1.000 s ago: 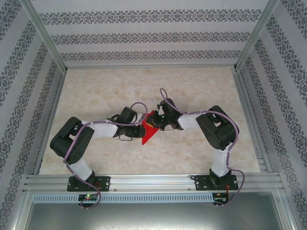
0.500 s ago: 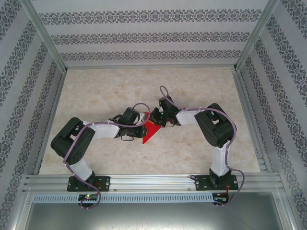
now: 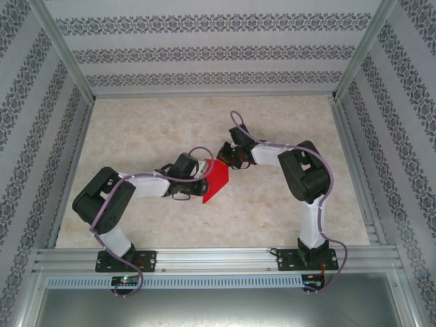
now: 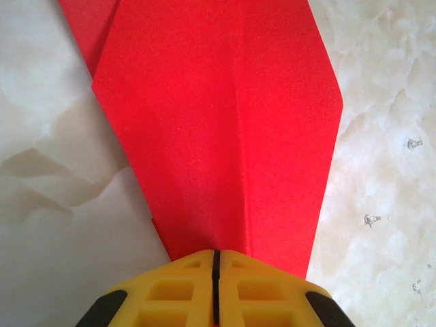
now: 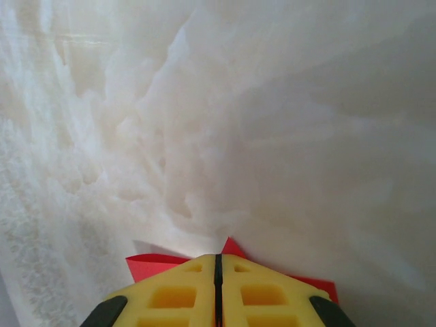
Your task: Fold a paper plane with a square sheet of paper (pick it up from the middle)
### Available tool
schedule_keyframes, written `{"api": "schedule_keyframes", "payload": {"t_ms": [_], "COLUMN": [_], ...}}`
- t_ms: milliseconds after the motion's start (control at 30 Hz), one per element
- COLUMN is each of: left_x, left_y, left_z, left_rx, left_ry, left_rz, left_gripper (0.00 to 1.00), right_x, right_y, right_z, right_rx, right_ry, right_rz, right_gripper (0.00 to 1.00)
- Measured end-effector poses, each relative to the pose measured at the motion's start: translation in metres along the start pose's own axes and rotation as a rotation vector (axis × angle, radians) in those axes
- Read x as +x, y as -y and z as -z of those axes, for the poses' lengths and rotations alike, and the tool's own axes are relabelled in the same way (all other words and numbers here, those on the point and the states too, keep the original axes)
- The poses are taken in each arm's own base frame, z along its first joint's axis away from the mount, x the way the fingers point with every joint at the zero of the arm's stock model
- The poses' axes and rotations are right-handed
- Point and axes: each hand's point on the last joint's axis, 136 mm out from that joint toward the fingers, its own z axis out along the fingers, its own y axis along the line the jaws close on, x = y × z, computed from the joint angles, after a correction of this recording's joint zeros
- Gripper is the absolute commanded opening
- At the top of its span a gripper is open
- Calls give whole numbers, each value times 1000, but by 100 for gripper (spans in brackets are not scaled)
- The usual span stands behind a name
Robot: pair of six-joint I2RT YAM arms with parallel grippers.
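The red sheet of paper is seen near the middle of the desk, folded into a narrow creased shape whose point is turned toward the near edge. In the left wrist view the sheet of paper is spread away from the camera, a long centre crease is visible along it, and a second layer is exposed along its left side. A soft shadow is cast by it on the pale marbled desk. The left tool is set against the paper's left side, and in its own view the left tool is pressed shut on the narrow end, only a thin seam being left between the yellow fingers. The right tool is met at the paper's far right corner; in the right wrist view the right tool is likewise closed, with red paper showing from under both fingers.
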Motion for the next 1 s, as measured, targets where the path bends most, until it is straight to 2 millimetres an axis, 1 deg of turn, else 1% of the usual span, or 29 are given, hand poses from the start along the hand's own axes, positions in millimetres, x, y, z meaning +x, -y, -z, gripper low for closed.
{"api": "schedule_keyframes", "payload": {"t_ms": [233,467,600,667,767,833,867,933,1000], "left_x": [0,-1,-2,-3,-6,-7,-8,-9,-10], "left_y": [0,0,1,1,2,3,3,4,5], "left_z": [0,-1,-1,-1,-3,-4,-4,-4,-4], "left_rx": [2,4,6,9,12,16,17,19,22], "left_ry": [6,11,12,13,17,20,21,23,25], "left_rz": [-2,-3,-4,-4,-5,-7,-7,-8,-9], "left_gripper": [11,11,11,11,11,11,11,11,11], "right_x": [-15,-28,-41,-41,-34,-24,-18,0,20], "right_y": [0,2,-2,-7,-24,-37,-41,-43,-38], "right_z": [-2,1,9,19,42,55,59,59,52], "right_rx": [38,20,-16,-36,-90,-143,-163,-192,-196], "right_ry": [24,38,65,74,76,66,59,20,-29], "right_rz": [46,107,141,156,179,188,190,178,157], "right_gripper": [9,9,9,9,9,9,9,9,9]}}
